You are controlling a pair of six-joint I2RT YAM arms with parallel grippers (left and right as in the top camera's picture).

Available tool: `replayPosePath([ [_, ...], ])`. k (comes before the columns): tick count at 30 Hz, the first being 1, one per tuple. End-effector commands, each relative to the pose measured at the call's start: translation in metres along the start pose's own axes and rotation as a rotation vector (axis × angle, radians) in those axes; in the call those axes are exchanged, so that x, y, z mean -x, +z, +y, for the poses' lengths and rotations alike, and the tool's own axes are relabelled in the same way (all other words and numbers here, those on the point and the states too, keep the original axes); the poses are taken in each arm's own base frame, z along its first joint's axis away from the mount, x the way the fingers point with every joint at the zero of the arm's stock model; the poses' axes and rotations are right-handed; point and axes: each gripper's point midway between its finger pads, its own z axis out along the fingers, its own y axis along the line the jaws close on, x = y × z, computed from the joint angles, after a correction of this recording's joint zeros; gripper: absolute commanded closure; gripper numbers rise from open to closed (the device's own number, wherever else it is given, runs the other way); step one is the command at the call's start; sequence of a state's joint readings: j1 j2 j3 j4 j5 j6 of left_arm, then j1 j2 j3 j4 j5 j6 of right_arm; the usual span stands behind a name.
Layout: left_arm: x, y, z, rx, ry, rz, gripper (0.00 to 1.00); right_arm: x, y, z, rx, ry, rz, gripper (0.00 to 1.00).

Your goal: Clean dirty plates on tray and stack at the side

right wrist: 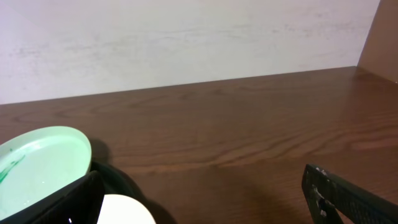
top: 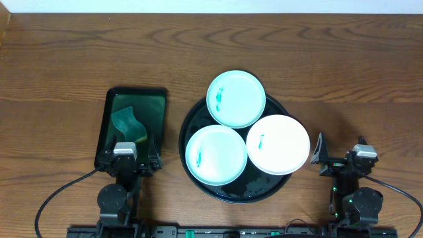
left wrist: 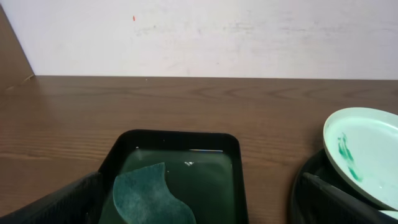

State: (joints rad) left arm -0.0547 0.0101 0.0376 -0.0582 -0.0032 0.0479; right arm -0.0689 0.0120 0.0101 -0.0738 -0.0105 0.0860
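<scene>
Three teal-smeared ones on wet black tray [top: 235, 196], counter's near edge: far mint plate [top: 236, 99], near mint plate [top: 216, 155], white plate [top: 278, 144]. Left end effector [top: 129, 160], right end effector [top: 340, 156] both spread wide, empty.

Table [top: 66, 53]: dark brown wood with a strong grain running left to right. It fills nearly the whole overhead view. The finish is matte.

Light: soft and even, with a mild sheen on the wood toward the far edge. Shadows are faint and blurred.

Wall [left wrist: 217, 31]: off-white and plain, rising straight from the table's far edge. It carries light grey scuffs and one small red speck [left wrist: 133, 18].

Left board [left wrist: 12, 50]: brown, upright, at the far left corner against the wall.

Right board [right wrist: 380, 37]: brown, upright, at the far right corner.
</scene>
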Motion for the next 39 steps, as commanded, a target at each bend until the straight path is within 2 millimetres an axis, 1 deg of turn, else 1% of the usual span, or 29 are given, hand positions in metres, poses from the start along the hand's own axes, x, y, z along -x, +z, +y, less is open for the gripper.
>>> replayPosePath([
  [1, -0.018, 0.002, 0.004, 0.02, -0.013, 0.041, 0.02, -0.002, 0.0, 0.0, -0.002, -0.013, 0.002, 0.01],
  [3, -0.016, 0.003, 0.001, 0.006, -0.017, 0.032, 0.02, -0.002, 0.0, 0.0, -0.002, -0.013, 0.002, 0.01],
  [4, -0.014, 0.003, -0.004, -0.023, -0.023, 0.026, 0.02, -0.002, 0.0, 0.0, -0.002, -0.013, 0.002, 0.01],
  [5, -0.013, 0.002, -0.012, -0.072, -0.035, 0.02, 0.01, -0.002, 0.0, 0.0, -0.002, -0.013, 0.002, 0.01],
  [7, -0.009, -0.002, -0.038, -0.223, -0.086, 0.015, 0.02, -0.002, 0.0, 0.0, -0.002, -0.013, 0.002, 0.01],
  [8, -0.003, -0.006, -0.053, -0.315, -0.105, -0.003, 0.02, -0.002, 0.0, 0.0, -0.002, -0.013, 0.002, 0.01],
  [9, 0.007, -0.011, -0.067, -0.406, -0.11, -0.036, 0.01, -0.002, 0.0, 0.0, -0.002, -0.013, 0.002, 0.01],
  [10, 0.022, -0.021, -0.084, -0.516, -0.103, -0.092, 0.02, -0.002, 0.0, 0.0, -0.002, -0.013, 0.002, 0.01],
  [12, 0.042, -0.035, -0.1, -0.632, -0.066, -0.183, 0.02, -0.002, 0.0, 0.0, -0.002, -0.013, 0.002, 0.01],
  [13, 0.057, -0.043, -0.105, -0.671, -0.041, -0.254, 0.01, -0.002, 0.0, 0.0, -0.002, -0.013, 0.002, 0.01],
  [14, 0.068, -0.049, -0.107, -0.691, -0.021, -0.309, 0.02, -0.002, 0.0, 0.0, -0.002, -0.013, 0.002, 0.01],
  [15, 0.084, -0.058, -0.109, -0.708, 0.008, -0.39, 0.02, -0.002, 0.0, 0.0, -0.002, -0.013, 0.002, 0.01],
  [17, 0.113, -0.073, -0.107, -0.698, 0.054, -0.54, 0.02, -0.002, 0.0, 0.0, -0.002, -0.013, 0.002, 0.01],
  [20, 0.149, -0.09, -0.092, -0.604, 0.062, -0.717, 0.01, -0.002, 0.0, 0.0, -0.002, -0.013, 0.002, 0.01],
  [23, 0.178, -0.093, -0.07, -0.456, 0.037, -0.783, 0.02, -0.002, 0.0, 0.0, -0.002, -0.013, 0.002, 0.01],
  [25, 0.19, -0.084, -0.056, -0.345, 0.065, -0.749, 0.01, -0.002, 0.0, 0.0, -0.002, -0.013, 0.002, 0.01],
  [27, 0.194, -0.065, -0.042, -0.248, 0.054, -0.603, 0.01, -0.002, 0.0, 0.0, -0.002, -0.013, 0.002, 0.01],
  [28, 0.19, -0.052, -0.037, -0.216, 0.037, -0.474, 0.02, -0.002, 0.0, 0.0, -0.002, -0.013, 0.002, 0.01],
  [30, 0.177, -0.034, -0.037, -0.213, 0.024, -0.241, 0.02, -0.002, 0.0, 0.0, -0.002, -0.013, 0.002, 0.01],
  [31, 0.169, -0.025, -0.04, -0.224, 0.019, -0.122, 0.01, -0.002, 0.0, 0.0, -0.002, -0.013, 0.002, 0.01],
  [32, 0.166, -0.02, -0.045, -0.251, 0.015, -0.057, 0.02, -0.002, 0.0, 0.0, -0.002, -0.013, 0.002, 0.01],
  [34, 0.154, -0.009, -0.064, -0.363, -0.008, 0.09, 0.02, -0.002, 0.0, 0.0, -0.002, -0.013, 0.002, 0.01],
  [35, 0.145, -0.002, -0.067, -0.38, -0.018, 0.156, 0.02, -0.002, 0.0, 0.0, -0.002, -0.013, 0.002, 0.01],
  [36, 0.141, 0.005, -0.066, -0.37, -0.02, 0.186, 0.02, -0.002, 0.0, 0.0, -0.002, -0.013, 0.002, 0.01],
  [37, 0.138, 0.014, -0.06, -0.327, -0.021, 0.205, 0.02, -0.002, 0.0, 0.0, -0.002, -0.013, 0.002, 0.01],
  [38, 0.135, 0.024, -0.048, -0.251, -0.054, 0.235, 0.02, -0.002, 0.0, 0.0, -0.002, -0.013, 0.002, 0.01],
  [39, 0.131, 0.032, -0.031, -0.138, -0.113, 0.269, 0.02, -0.002, 0.0, 0.0, -0.002, -0.013, 0.002, 0.01],
])
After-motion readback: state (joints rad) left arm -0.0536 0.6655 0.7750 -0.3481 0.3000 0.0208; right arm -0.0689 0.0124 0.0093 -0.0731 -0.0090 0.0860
